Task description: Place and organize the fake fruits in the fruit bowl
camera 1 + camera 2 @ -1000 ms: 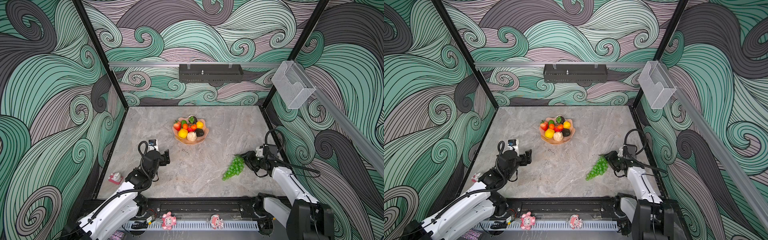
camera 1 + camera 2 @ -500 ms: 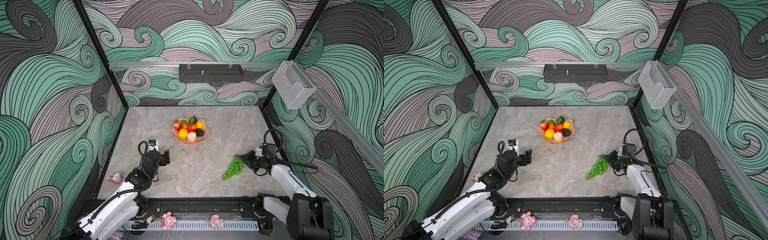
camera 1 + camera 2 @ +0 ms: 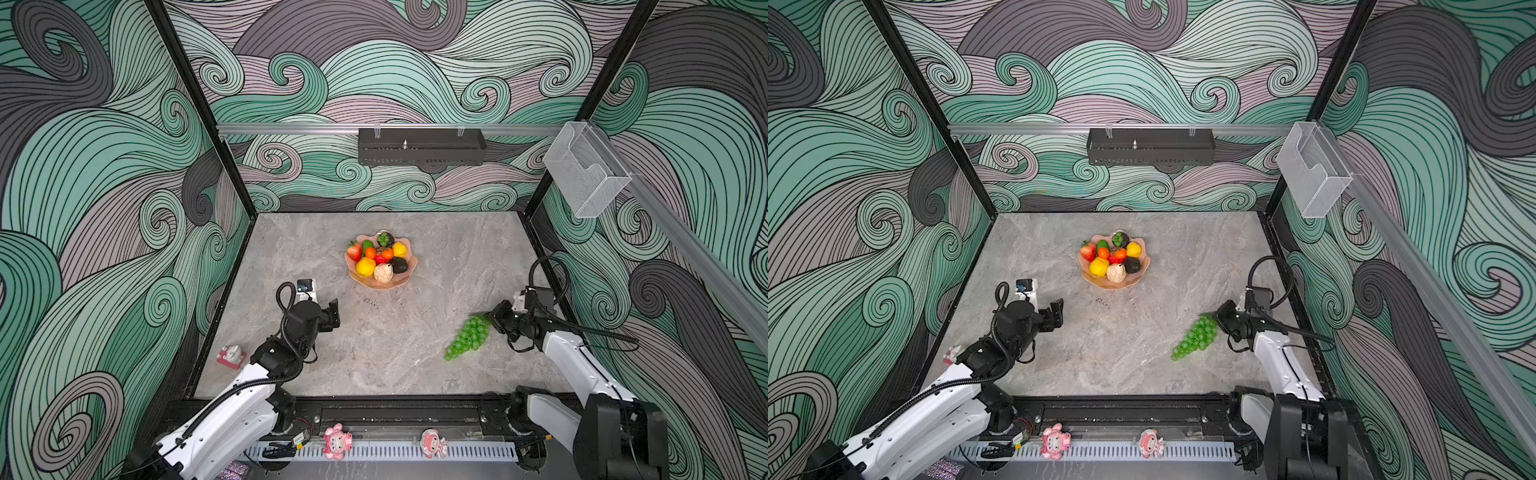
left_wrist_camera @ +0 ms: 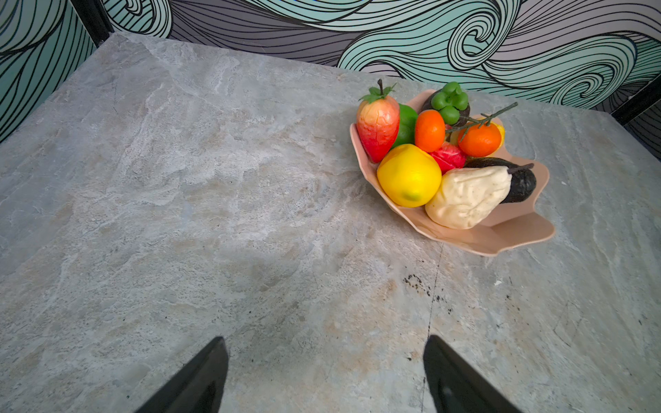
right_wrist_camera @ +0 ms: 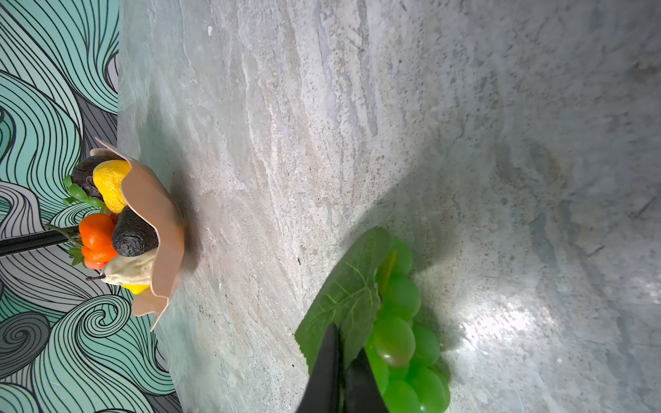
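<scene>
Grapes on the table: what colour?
Bright green grapes, green leaf attached; clearest in the right wrist view.

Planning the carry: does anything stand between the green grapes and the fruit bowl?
Nothing visible. In both top views only bare table lies between the green grapes and the fruit bowl, which is already crowded.

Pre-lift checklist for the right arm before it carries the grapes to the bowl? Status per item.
1. Right end effector shut on grape bunch: ok, jaws closed at the leaf end.
2. Grip holds more than the leaf: cannot tell.
3. Bunch lifted off table: not ok, it lies on the surface.
4. Path to fruit bowl free: ok, bare table between.
5. Room in bowl: cannot tell; fruits heaped, only a bare strip at the near rim.
6. Left end effector out of the way: ok, open, empty, apart from bowl.
</scene>
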You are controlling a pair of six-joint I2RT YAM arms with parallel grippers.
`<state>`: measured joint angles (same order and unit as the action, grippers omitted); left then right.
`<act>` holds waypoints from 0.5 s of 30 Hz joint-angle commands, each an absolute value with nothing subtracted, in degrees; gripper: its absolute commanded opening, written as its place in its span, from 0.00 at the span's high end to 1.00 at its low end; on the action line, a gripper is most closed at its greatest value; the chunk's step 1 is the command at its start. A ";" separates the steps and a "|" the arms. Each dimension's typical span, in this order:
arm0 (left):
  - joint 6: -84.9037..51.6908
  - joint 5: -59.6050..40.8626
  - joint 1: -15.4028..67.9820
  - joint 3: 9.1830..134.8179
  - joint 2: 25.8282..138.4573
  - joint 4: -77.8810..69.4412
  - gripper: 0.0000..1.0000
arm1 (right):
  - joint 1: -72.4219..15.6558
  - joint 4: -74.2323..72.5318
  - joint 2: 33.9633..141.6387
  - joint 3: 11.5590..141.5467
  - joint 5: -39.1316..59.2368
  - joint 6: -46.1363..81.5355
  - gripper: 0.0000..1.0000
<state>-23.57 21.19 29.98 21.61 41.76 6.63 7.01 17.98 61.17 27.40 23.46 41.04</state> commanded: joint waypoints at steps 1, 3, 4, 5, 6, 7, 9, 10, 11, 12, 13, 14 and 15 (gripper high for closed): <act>-23.03 21.35 29.47 22.59 40.90 6.33 0.12 | 6.04 18.79 59.87 29.30 22.24 40.02 0.98; -23.11 21.29 29.49 22.59 40.90 6.33 0.13 | 5.17 19.11 59.14 29.84 22.06 39.77 0.99; -23.03 21.31 29.48 22.54 40.92 6.33 0.13 | 4.56 19.52 58.61 30.30 21.77 39.57 1.00; -22.97 21.31 29.45 22.59 40.90 6.33 0.12 | 3.95 20.04 57.93 30.73 21.27 39.39 1.00; -22.98 21.27 29.45 22.59 40.90 6.35 0.13 | 3.43 20.29 57.31 31.21 20.83 39.21 1.00; -23.02 21.27 29.49 22.59 40.81 6.33 0.13 | 2.85 20.30 56.56 31.66 20.36 38.96 1.00; -23.02 21.26 29.45 22.59 40.86 6.33 0.12 | 1.72 22.10 55.22 32.56 19.92 38.51 1.00; -22.99 21.23 29.47 22.59 40.74 6.33 0.13 | 0.98 22.30 54.66 33.03 19.71 38.26 1.00; -23.02 21.21 29.47 22.59 40.73 6.33 0.13 | 0.08 22.30 54.22 33.62 19.61 37.94 1.00; -22.97 21.22 29.45 22.59 40.76 6.33 0.12 | -0.80 22.55 53.94 34.24 19.39 37.59 0.99; -22.86 21.22 29.44 22.59 40.70 6.46 0.12 | -1.93 23.12 53.88 35.14 18.90 37.21 0.99; -22.91 21.20 29.45 22.59 40.61 6.47 0.13 | -3.40 23.88 53.95 36.24 18.33 36.74 0.99; -22.94 21.15 29.46 22.59 40.65 6.44 0.13 | -4.62 24.05 54.12 37.12 17.94 36.32 0.99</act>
<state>-23.53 21.19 29.98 21.61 41.25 6.66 -2.20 22.55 54.54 34.09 19.92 38.54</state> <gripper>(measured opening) 0.875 0.047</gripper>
